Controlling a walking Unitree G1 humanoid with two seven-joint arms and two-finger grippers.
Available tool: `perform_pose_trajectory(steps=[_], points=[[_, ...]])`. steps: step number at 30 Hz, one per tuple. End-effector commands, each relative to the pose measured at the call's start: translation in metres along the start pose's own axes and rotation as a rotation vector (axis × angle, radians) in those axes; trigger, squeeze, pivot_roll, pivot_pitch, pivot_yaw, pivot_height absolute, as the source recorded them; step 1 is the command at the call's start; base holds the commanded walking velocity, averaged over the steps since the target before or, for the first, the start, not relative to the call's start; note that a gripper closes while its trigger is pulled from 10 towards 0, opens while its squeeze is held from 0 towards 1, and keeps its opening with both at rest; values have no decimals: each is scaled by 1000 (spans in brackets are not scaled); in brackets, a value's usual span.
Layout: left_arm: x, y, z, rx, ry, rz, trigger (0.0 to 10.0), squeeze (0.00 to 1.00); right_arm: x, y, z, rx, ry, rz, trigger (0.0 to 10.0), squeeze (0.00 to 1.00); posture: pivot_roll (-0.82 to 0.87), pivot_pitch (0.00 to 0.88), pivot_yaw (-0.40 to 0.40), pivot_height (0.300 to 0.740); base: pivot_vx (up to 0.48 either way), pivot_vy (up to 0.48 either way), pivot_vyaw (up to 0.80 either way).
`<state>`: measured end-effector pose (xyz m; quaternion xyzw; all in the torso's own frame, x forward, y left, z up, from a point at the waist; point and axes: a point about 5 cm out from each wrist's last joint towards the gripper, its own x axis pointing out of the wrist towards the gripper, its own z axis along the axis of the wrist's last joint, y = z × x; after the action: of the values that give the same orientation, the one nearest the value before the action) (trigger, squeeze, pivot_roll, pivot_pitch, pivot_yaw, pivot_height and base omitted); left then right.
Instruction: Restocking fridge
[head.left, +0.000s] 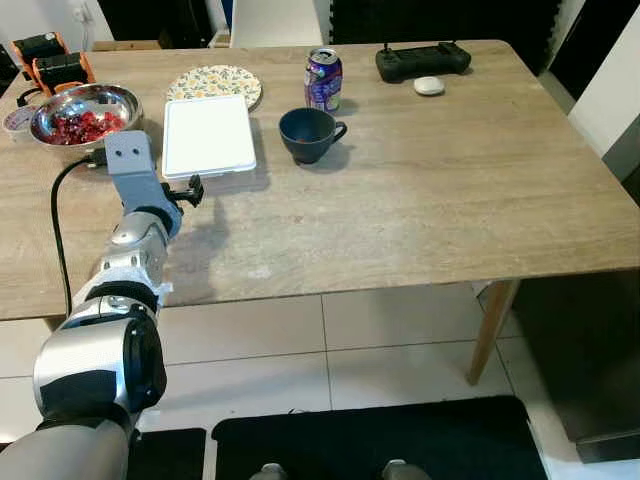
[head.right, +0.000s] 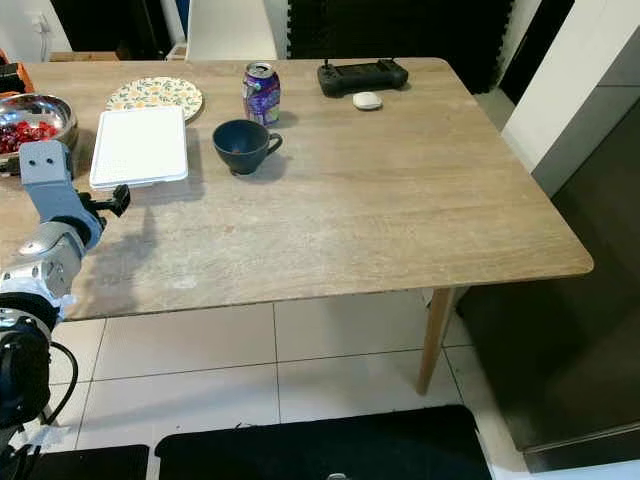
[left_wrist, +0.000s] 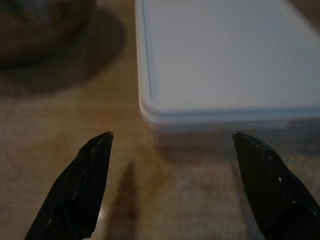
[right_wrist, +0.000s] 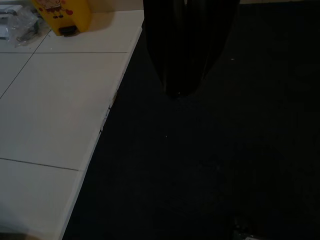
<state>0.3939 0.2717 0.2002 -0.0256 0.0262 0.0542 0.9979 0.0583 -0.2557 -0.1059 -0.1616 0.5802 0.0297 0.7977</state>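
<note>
the white lidded box (head.left: 208, 135) sits on the desk (head.left: 420, 200) at 12 o'clock from the left gripper (left_wrist: 170, 145), long axis running away from it. jaws are spread wide, but narrower than the near short edge. the right gripper (right_wrist: 182, 90) hangs idle, jaws together.

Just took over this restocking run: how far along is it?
Nothing looks stocked yet: the white container, soda can and bowl of red fruit sit on the table. The left gripper is open just short of the container. The right gripper hangs idle.
</note>
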Motion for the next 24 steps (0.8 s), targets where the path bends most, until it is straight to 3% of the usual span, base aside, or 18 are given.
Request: perform_pose_trajectory(steps=[1, 6, 7, 14, 24], points=[[-1, -5, -16, -10, 62, -18, 10000, 0, -3, 0, -11, -6, 33, 3, 10000, 0, -174, 257, -28, 740, 0, 0, 0], [0, -12, -13, -73, 44, -41, 10000, 0, -3, 1, -12, -6, 31, 5, 10000, 0, -175, 260, -26, 740, 0, 0, 0], [2, -14, -7, -114, 12, -55, 10000, 0, -3, 2, -12, -6, 31, 5, 10000, 0, -178, 262, -25, 740, 0, 0, 0], [4, -15, 11, -182, -67, -56, 10000, 0, -3, 2, -13, -4, 32, 3, 10000, 0, -177, 262, -22, 740, 0, 0, 0], [7, -23, 34, -156, -191, -84, 10000, 0, -1, 6, -8, -1, 26, 10, 10000, 0, -162, 245, -19, 740, 0, 0, 0]])
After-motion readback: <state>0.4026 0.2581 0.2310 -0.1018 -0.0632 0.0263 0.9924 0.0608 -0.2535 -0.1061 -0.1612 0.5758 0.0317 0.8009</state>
